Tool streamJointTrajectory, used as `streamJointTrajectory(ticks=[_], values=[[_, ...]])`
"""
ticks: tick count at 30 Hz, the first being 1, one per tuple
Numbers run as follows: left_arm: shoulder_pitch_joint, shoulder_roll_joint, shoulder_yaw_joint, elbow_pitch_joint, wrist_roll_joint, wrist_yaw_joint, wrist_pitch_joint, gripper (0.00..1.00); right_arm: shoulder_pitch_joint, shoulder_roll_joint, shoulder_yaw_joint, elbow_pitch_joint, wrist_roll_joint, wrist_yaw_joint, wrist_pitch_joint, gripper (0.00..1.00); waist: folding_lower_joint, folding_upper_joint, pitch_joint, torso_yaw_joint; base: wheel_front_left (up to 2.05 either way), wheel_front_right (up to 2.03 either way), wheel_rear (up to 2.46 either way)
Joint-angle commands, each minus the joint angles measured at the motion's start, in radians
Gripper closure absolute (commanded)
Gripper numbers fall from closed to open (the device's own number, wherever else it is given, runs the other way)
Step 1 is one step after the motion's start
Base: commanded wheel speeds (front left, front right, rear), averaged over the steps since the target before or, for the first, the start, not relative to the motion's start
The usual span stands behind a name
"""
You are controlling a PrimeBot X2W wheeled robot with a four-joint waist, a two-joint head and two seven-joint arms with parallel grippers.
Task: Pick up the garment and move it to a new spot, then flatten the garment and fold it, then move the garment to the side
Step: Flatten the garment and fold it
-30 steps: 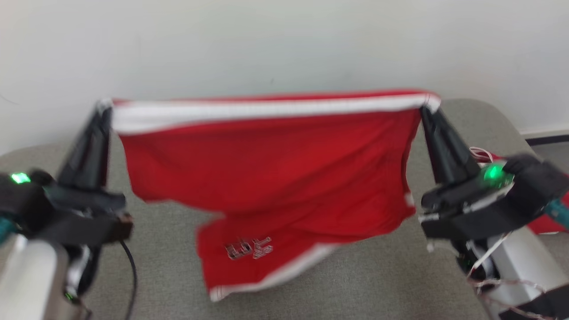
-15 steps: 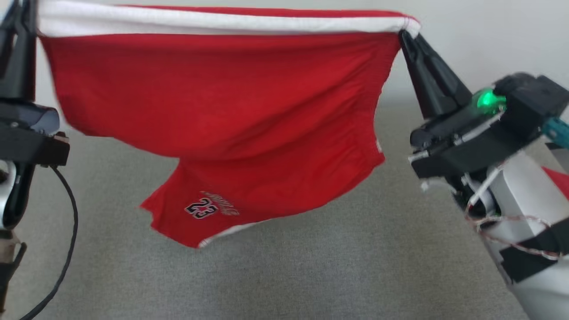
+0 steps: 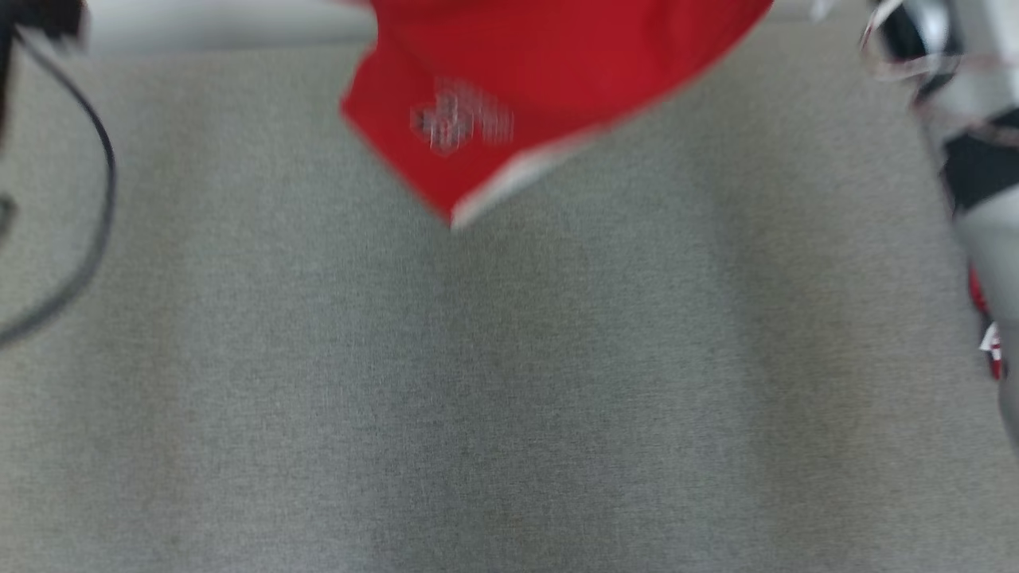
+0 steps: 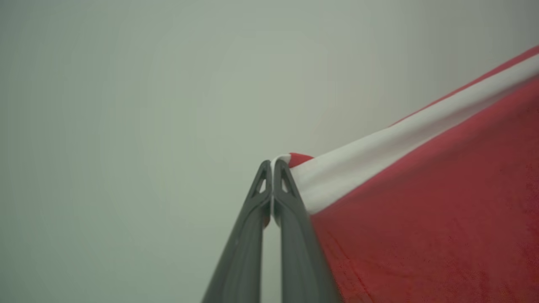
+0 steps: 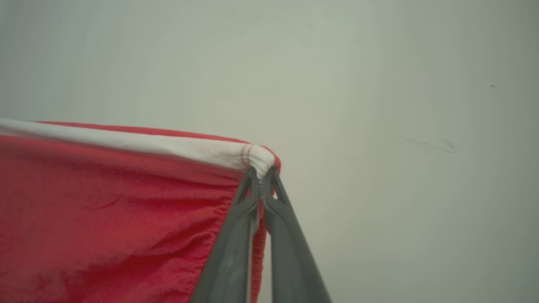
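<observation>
The garment (image 3: 549, 72) is a pair of red shorts with a red gathered waistband and white side stripes. In the head view only its lower part hangs into the top of the picture, above the grey table (image 3: 509, 382). My left gripper (image 4: 272, 165) is shut on the leg-hem end of a white side stripe, which stretches away to the right. My right gripper (image 5: 262, 172) is shut on the waist end of the stripe (image 5: 177, 147), the red cloth (image 5: 105, 219) hanging to its left. Both wrist views look up at a pale wall.
A black cable (image 3: 95, 199) loops down at the left edge of the head view. My pale right forearm (image 3: 971, 143) with black straps and thin wires stands at the right edge. Something red (image 3: 983, 318) lies at the table's right edge.
The garment has gone up and out of the top of the head view, both grippers with it; the picture has also shifted. Both grips still hold the ends of the white side stripe.
</observation>
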Motion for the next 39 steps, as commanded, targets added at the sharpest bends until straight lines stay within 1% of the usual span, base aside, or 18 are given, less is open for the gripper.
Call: streamJointTrajectory(ticks=[1,2,5,7,9,12,15,17,19,24,27,30,32,36,39], values=[[-0.082,0.005,-0.004,0.04,0.037,0.021,-0.034,1.0,-0.064,0.015,-0.028,0.047,-0.048,-0.003,-0.019,1.0,-0.0005,-0.0003,0.121,0.027,0.0,0.0,0.0],[-0.082,0.005,-0.004,0.04,0.037,0.021,-0.034,1.0,-0.064,0.015,-0.028,0.047,-0.048,-0.003,-0.019,1.0,-0.0005,-0.0003,0.121,0.027,0.0,0.0,0.0],[-0.201,-0.001,-0.02,0.078,0.093,0.042,-0.092,1.0,-0.144,0.013,-0.077,0.1,-0.14,-0.003,-0.033,1.0,-0.0005,-0.0003,0.129,0.033,0.0,0.0,0.0],[-0.241,-0.012,-0.024,0.094,0.102,0.043,-0.108,1.0,-0.168,0.011,-0.118,0.097,-0.181,-0.003,-0.035,1.0,-0.0005,-0.0003,0.137,0.042,0.0,0.0,0.0],[-0.248,-0.021,-0.025,0.108,0.107,0.039,-0.117,1.0,-0.145,0.005,-0.13,0.096,-0.205,-0.003,-0.034,1.0,-0.0005,-0.0003,0.147,0.047,0.0,0.0,0.0],[-0.202,-0.046,-0.005,0.113,0.086,0.035,-0.118,1.0,-0.077,-0.018,-0.109,0.113,-0.215,-0.003,-0.032,1.0,-0.0005,-0.0003,0.166,0.053,0.0,0.0,0.0],[-0.082,-0.077,0.013,0.108,0.075,0.034,-0.119,1.0,-0.006,-0.029,-0.094,0.128,-0.168,-0.003,-0.033,1.0,-0.0005,-0.0003,0.181,0.058,0.0,0.0,0.0],[0.006,-0.101,0.034,0.096,0.069,0.036,-0.119,1.0,0.069,-0.019,-0.075,0.125,-0.139,-0.003,-0.033,1.0,-0.0005,-0.0003,0.189,0.053,0.0,0.0,0.0],[0.124,-0.139,0.056,0.088,0.058,0.035,-0.119,1.0,0.167,-0.015,-0.055,0.112,-0.105,-0.003,-0.033,1.0,-0.0005,-0.0003,0.185,0.048,0.0,0.0,0.0],[0.41,-0.227,0.131,0.048,0.042,0.027,-0.12,1.0,0.428,-0.029,-0.025,0.014,-0.007,-0.003,-0.033,1.0,-0.0005,-0.0003,0.135,0.036,0.0,0.0,0.0],[0.564,-0.265,0.171,0.043,0.046,0.015,-0.12,1.0,0.6,-0.044,0.003,-0.049,0.041,-0.003,-0.033,1.0,-0.0005,-0.0003,0.091,0.023,0.0,0.0,0.0],[0.696,-0.287,0.176,0.049,0.079,-0.002,-0.12,1.0,0.74,-0.043,0.001,-0.109,0.096,-0.003,-0.033,1.0,-0.0005,-0.0003,0.037,0.006,0.0,0.0,0.0],[0.763,-0.297,0.189,0.055,0.085,-0.009,-0.12,1.0,0.827,-0.043,0.012,-0.142,0.109,-0.003,-0.033,1.0,-0.0005,-0.0003,0.006,-0.004,0.0,0.0,0.0],[0.885,-0.323,0.227,0.055,0.088,-0.014,-0.12,1.0,0.975,-0.045,0.01,-0.175,0.147,-0.003,-0.033,1.0,-0.0005,-0.0003,-0.071,-0.018,0.0,0.0,0.0],[0.963,-0.34,0.266,0.053,0.088,-0.013,-0.12,1.0,1.075,-0.041,-0.009,-0.173,0.162,-0.003,-0.033,1.0,-0.0005,-0.0003,-0.137,-0.02,0.0,0.0,0.0]])
